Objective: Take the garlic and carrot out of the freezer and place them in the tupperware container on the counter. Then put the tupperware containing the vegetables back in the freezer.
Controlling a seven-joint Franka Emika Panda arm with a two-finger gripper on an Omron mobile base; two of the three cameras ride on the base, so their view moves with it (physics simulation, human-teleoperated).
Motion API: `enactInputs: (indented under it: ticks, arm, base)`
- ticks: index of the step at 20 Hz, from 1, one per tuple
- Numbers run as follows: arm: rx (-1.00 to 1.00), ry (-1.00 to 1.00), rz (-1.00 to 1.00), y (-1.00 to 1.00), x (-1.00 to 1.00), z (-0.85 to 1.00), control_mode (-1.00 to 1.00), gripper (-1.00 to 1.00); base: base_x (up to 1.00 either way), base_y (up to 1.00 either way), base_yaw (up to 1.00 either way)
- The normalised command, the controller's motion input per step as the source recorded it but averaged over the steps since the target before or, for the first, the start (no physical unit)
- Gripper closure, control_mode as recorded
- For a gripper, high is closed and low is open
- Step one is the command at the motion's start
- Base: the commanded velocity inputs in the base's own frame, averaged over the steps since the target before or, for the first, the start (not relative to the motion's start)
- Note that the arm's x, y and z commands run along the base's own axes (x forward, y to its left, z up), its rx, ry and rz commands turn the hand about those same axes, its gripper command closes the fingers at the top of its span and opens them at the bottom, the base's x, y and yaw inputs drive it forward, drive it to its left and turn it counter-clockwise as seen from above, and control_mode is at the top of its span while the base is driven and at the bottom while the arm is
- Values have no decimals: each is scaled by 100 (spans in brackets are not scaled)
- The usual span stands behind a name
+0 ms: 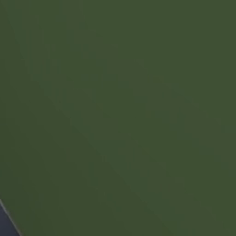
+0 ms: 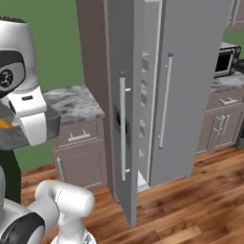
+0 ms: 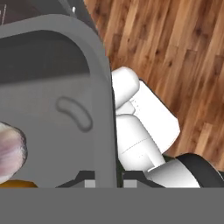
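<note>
In the hand view my gripper (image 3: 108, 183) is shut on the raised rim of the dark-grey tupperware container (image 3: 52, 87), one fingertip on each side of its wall. Inside the tray lie the pinkish-white garlic (image 3: 9, 151) at the left edge and the orange carrot (image 3: 17, 184) just below it. In the right base view the arm holds the tupperware container (image 2: 53, 122) up at the far left, in front of the marbled counter (image 2: 76, 102), with a bit of the carrot (image 2: 4, 124) showing. The freezer (image 2: 190, 71) stands to the right with its left door (image 2: 125, 119) ajar and slanted shelves (image 2: 144, 90) showing in the gap.
A green wall (image 1: 115, 115) sits close in the left base view. A microwave (image 2: 224, 59) rests on a second counter right of the freezer. Wood floor (image 2: 190, 205) lies in front of the freezer. My own white arm links (image 3: 140, 122) hang below the tray.
</note>
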Motion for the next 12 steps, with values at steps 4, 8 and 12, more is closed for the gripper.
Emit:
enactInputs:
  ticks: [4, 8, 12]
  arm:
    - [0, 0, 0, 0, 0, 0, 100, 100]
    - [0, 0, 0, 0, 0, 0, 100, 100]
    - [0, 0, 0, 0, 0, 0, 100, 100]
  base:
    - [11, -100, -8]
    - [-2, -100, -1]
    - [-7, -100, 0]
